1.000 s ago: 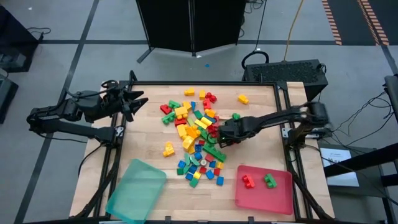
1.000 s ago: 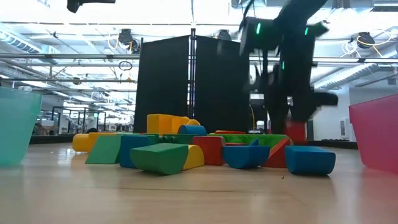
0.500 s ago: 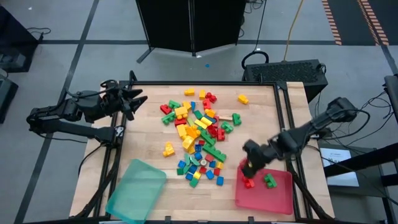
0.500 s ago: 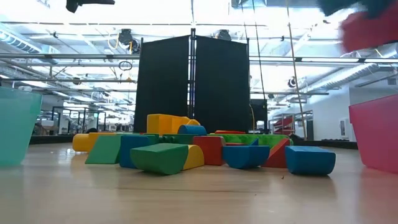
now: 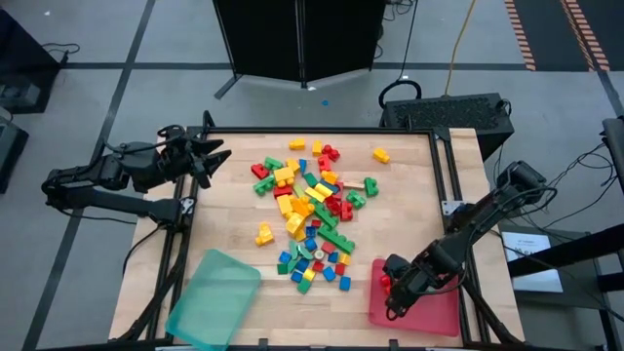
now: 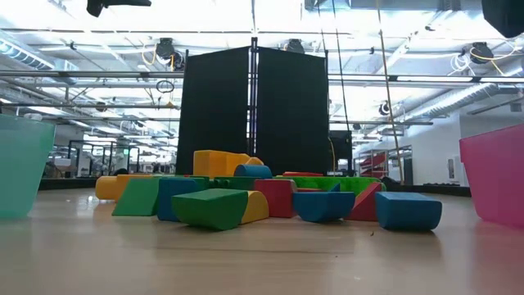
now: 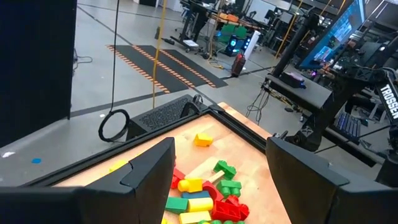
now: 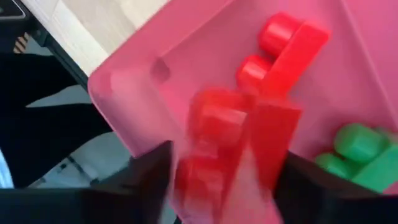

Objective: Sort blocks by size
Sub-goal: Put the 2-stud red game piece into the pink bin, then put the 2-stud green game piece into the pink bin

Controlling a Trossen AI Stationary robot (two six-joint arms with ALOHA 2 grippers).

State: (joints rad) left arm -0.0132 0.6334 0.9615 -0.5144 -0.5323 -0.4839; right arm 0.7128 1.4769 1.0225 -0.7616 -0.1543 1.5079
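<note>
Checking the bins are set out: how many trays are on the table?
2: a teal tray at the table corner on the left arm's side, and a red tray at the corner on the right arm's side.

Wooden table (image 5: 234, 210), black-framed, stands on a grey floor (image 5: 97, 39). Red tray (image 5: 439, 312) lies at the table's near right corner; its wall shows pink at the right edge of the low view (image 6: 495, 176). Teal tray (image 5: 213, 297), translucent, lies tilted at the near left corner. Black double panel (image 5: 292, 39) stands behind the table's far edge. A dark box (image 5: 458, 112) sits at the far right corner, with a black cable loop (image 5: 400, 93) beside it. Striped floor tape (image 5: 546, 29) runs beyond.
</note>
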